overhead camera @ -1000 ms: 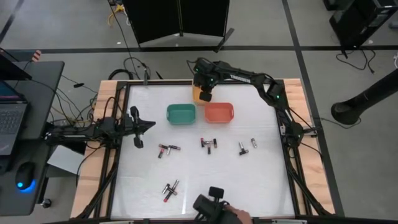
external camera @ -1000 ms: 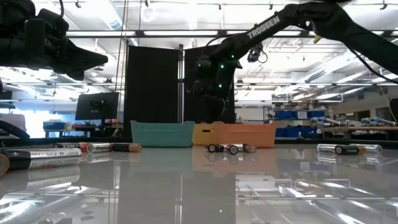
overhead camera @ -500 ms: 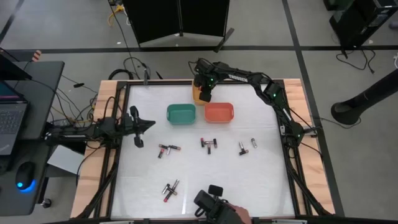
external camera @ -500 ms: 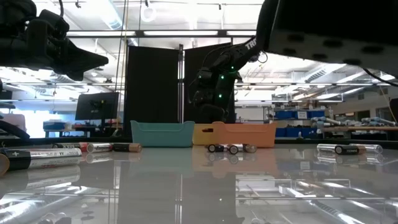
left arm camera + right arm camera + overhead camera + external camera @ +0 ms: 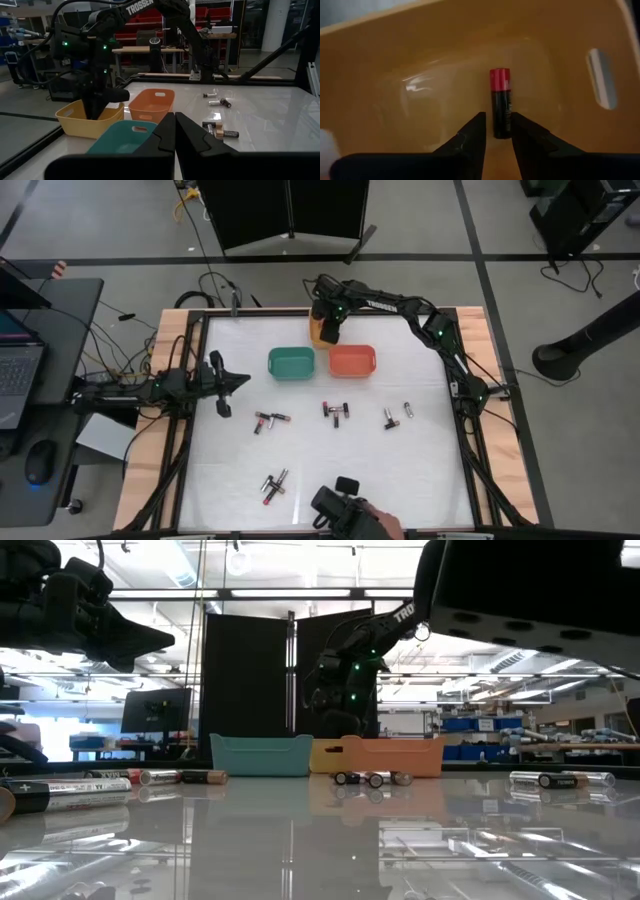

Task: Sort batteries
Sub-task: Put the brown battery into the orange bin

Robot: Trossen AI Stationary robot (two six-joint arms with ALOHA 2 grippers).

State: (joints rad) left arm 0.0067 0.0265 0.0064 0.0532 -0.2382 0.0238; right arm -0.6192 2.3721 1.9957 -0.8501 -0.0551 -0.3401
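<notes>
High view: right end effector (image 5: 326,332) down inside the yellow bin (image 5: 318,335) at the far edge of the tabletop (image 5: 420,470), just beside the green bin (image 5: 291,363) and orange bin (image 5: 352,360). Left end effector (image 5: 222,384) waits over the left side. Batteries lie in loose groups: (image 5: 270,420), (image 5: 336,412), (image 5: 396,415), (image 5: 274,485). A person's hand (image 5: 375,524) holds a dark device at the near edge.

Low view: right arm drops behind the bins; batteries (image 5: 372,778) lie in front of the orange bin (image 5: 390,756), more at left (image 5: 70,792) and right (image 5: 560,779).

Left wrist view: own fingers (image 5: 165,137) pressed together, nothing between them. Right arm reaches into the yellow bin (image 5: 85,120).

Right wrist view: fingers (image 5: 472,135) slightly apart, straddling a red-and-black battery (image 5: 501,102) that lies on the yellow bin floor (image 5: 410,75); cannot tell whether the pads touch it.
</notes>
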